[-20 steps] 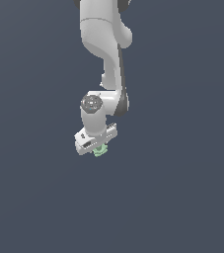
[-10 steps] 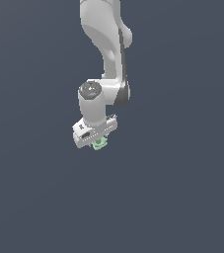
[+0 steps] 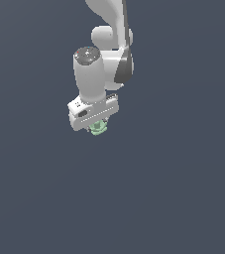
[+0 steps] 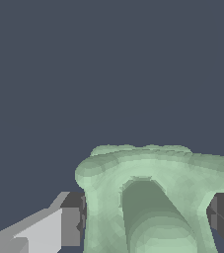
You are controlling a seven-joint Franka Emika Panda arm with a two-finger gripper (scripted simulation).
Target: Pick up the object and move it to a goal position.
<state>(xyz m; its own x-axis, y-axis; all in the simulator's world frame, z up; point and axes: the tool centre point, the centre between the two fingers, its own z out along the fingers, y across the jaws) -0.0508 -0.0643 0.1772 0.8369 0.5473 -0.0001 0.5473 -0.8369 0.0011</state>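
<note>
The step in hand is the carrying step: the small pale green lumpy object with leafy-looking bumps sits between the two fingers of the white robot hand, and the grasp looks already made. In the wrist view the pale green object fills the space between the dark grey finger pads, one pad on each side, and both pads seem to touch its sides. So the hand is pinching the object, not spread wide and not pressed fully together.

In the exterior view the object shows only as a small green piece just under the hand, mostly hidden by the white body of the hand. The arm comes down from the top of the picture and the hand points downward. The background is one flat dark grey-blue surface with no shadow under the object, so I cannot say for certain whether the object hangs in the air or rests on the tabletop; it probably is lifted.

No goal marker shows in either view. The next move, as I judge it, calls for a firm grip while the arm travels smoothly to the goal position, because the irregular shape may slip or turn between the pads.
</note>
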